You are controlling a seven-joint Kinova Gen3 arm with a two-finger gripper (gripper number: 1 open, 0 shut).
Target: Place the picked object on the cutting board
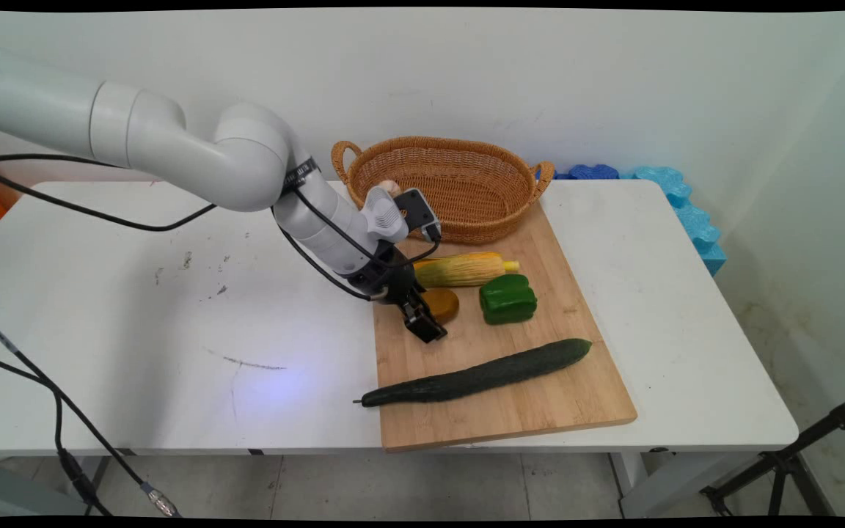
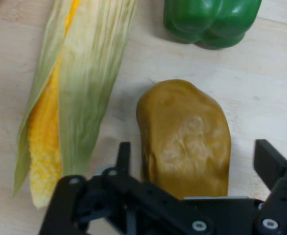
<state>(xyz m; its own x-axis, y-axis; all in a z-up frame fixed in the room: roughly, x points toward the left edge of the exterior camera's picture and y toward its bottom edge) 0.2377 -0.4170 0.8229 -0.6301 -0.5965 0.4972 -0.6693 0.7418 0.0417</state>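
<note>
White bench [image 1: 173, 330] under everything, bare but for scuff marks to the left of the wooden cutting board [image 1: 540, 411]. Board toward the bench's right half, its long side running from near edge to far.

Woven basket [image 1: 466, 213] with two loop handles at the board's far end, its base partly on the board; contents hidden by the wall and the arm. Blue foam blocks [image 1: 686, 213] beyond the board's far right corner, off the bench against the wall.

Long dark cucumber [image 1: 477, 378] slantwise across the board's near half, stem tip overhanging the board's left edge. Corn cob [image 1: 463, 270] [image 2: 70, 98] in its pale husk across the board's far half, just in front of the basket, yellow kernels showing through a split in the leaves. Green bell pepper [image 1: 508, 298] [image 2: 212, 22] at the board's middle, just near of the corn's tip, apart from it.

Brown potato-like lump [image 1: 446, 302] [image 2: 185, 139] on the board's left side, between corn and cucumber, close beside the corn, left of the pepper and apart from it.

Black gripper [image 1: 426, 328] [image 2: 193, 147] low over the board's left edge, angled down onto the brown lump. Released and spread wide: in the hand view one of the fingers [image 2: 124, 156] on the lump's corn side, the other on its far side, lump between them. Contact with the lump's sides not discernible; nothing clamped. Lump flat on the board, not lifted.
</note>
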